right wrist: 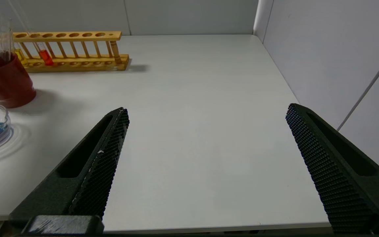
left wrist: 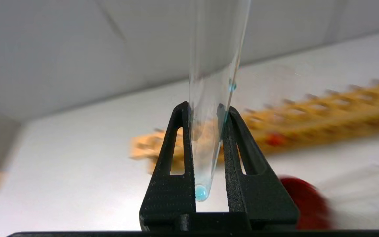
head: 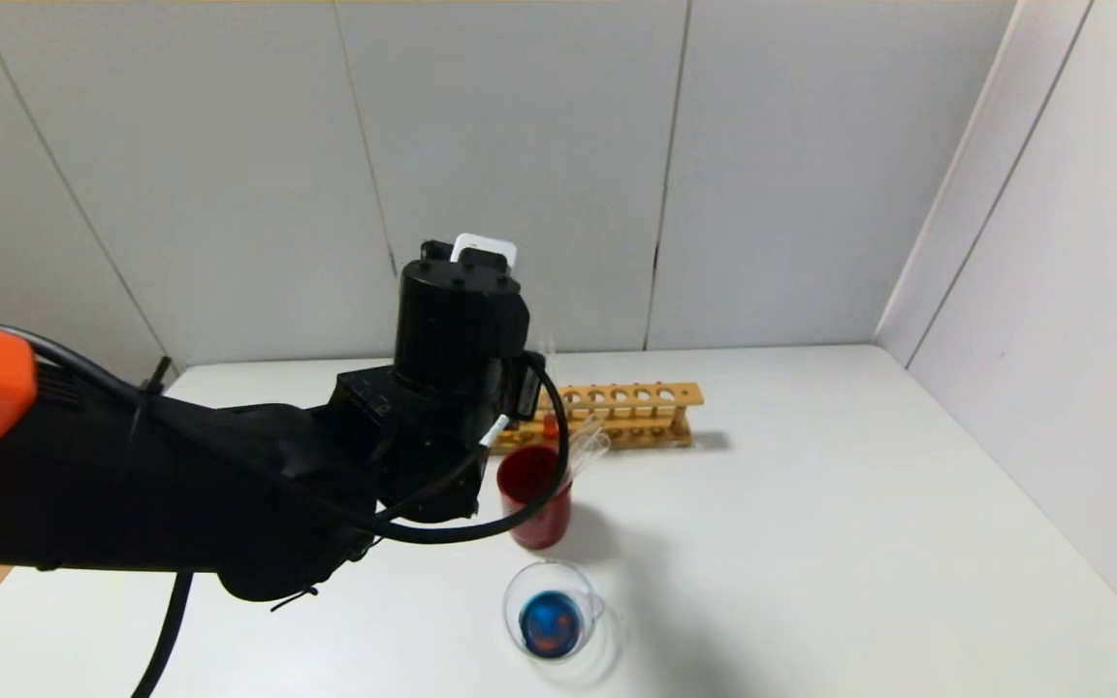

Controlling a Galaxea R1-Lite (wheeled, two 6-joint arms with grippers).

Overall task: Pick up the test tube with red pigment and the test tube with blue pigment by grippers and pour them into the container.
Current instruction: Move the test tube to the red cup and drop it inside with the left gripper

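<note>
My left gripper is shut on the test tube with blue pigment. The tube is almost empty, with a teal drop at its round end. In the head view the left arm is raised in front of the rack's left end and hides its own jaws. The test tube with red pigment stands in the wooden rack and also shows in the head view. The container, a low glass beaker, holds blue liquid with a reddish patch. My right gripper is open and empty over bare table.
A dark red cup with empty glass tubes in it stands between the rack and the beaker. A tube with yellow liquid stands in the rack. Wall panels close the table's far and right sides.
</note>
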